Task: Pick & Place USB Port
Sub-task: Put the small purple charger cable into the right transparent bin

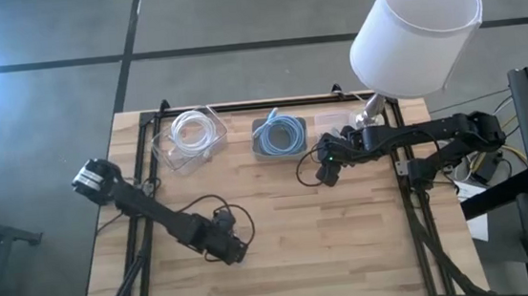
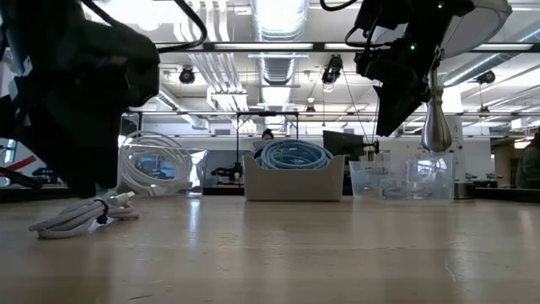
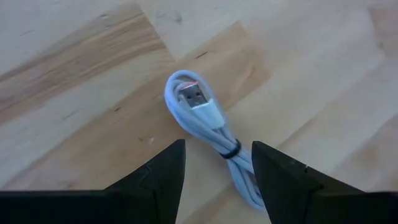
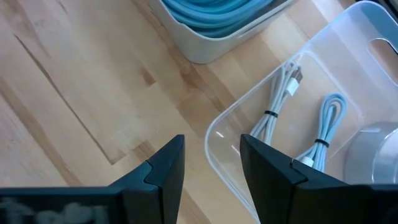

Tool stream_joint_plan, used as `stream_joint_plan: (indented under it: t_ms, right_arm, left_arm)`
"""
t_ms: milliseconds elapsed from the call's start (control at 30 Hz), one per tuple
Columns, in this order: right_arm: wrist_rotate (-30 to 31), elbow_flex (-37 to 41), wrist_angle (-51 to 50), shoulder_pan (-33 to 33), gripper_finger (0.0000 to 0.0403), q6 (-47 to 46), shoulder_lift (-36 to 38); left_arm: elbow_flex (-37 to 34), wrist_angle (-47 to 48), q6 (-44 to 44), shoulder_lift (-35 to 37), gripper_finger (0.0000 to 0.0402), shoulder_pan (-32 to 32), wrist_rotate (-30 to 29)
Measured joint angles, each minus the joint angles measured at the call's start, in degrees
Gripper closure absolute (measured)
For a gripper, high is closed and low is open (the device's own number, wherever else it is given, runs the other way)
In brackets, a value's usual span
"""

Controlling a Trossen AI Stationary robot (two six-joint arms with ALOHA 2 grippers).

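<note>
A white USB cable [image 3: 208, 118], bundled with a black tie, lies flat on the wooden table; its metal plug [image 3: 193, 96] points away from my left gripper. It also shows in the low view as a white USB cable [image 2: 84, 215]. My left gripper [image 3: 217, 149] [image 1: 233, 251] is open above it near the table's near edge, one finger on each side of the bundle, apart from it. My right gripper [image 4: 211, 142] [image 1: 326, 171] is open and hovers high over the near rim of a clear bin [image 4: 249, 118] that holds a bundled white cable and a bundled light-blue one.
Along the far edge stand a clear bin with a coiled white cable [image 1: 191, 135], a grey bin of blue cable [image 1: 277, 137] and the clear bin [image 1: 334, 123]. A lamp with a white shade [image 1: 417, 29] stands at the far right corner. Bare wood lies between the arms.
</note>
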State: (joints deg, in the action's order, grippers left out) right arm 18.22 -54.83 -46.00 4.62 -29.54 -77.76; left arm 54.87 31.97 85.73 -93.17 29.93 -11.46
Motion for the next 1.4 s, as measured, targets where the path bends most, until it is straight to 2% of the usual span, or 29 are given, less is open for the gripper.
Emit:
stream_joint_plan:
  t_ms: [467,567,733,833,900,1000,1233,1400]
  right_arm:
    - [-0.16,0.0,0.72,0.0,0.0253,-0.01,0.0]
    - [-0.3,0.0,0.96,0.0,0.0255,0.0,0.0]
    - [-0.29,0.04,3.08,0.0,0.0258,0.4,0.0]
    - [-1.34,0.28,4.96,-0.17,0.0266,2.78,0.0]
    - [-3.57,0.32,6.02,-0.48,0.0272,4.58,0.0]
    - [-6.33,0.33,8.01,-1.45,0.0283,5.19,0.05]
    - [-6.75,0.33,11.02,-6.37,0.0303,6.84,1.14]
    - [-6.73,0.33,11.91,-10.92,0.0307,6.78,3.1]
  left_arm:
    - [-0.48,-0.12,0.06,-3.96,0.0213,-2.72,-0.4]
    - [-0.46,-0.21,-2.41,-4.53,0.0219,-3.86,0.69]
    - [-0.6,0.03,-6.46,-3.94,0.0268,-5.19,1.08]
    - [-0.79,-0.46,-9.34,-3.14,0.0313,-6.32,-2.66]
    - [-0.56,-0.47,-12.3,-2.46,0.0342,-7.06,-5.32]
    - [0.39,-1.47,-18.18,-2.18,0.037,-8.72,-5.62]
    - [3.1,-8.07,-37.28,-1.83,0.0363,-14.61,-6.69]
    - [5.43,-15.6,-53.29,-1.68,0.0352,-20.16,-1.22]
